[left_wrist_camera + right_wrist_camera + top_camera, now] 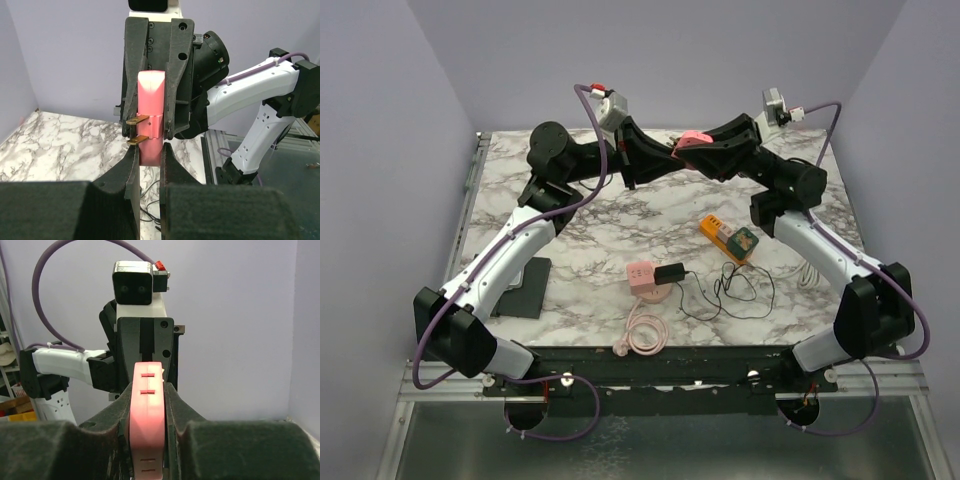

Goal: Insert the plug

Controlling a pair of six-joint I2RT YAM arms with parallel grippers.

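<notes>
We see soft, even light, bright all over. Shadows on the counter (610, 240) are faint. The pink plug (151, 100) looks sharp.

The plug (151, 112) is rendered pink with brass prongs (137, 120), the jaws black, the table (600, 240) white marble veined grey.

No lettering, brand, number or sign is legible in any view. The pink adapter (147, 415) bears plain slots only; the orange box (717, 229), right of centre on the counter (630, 225), has a coloured patch (too small to read).
</notes>
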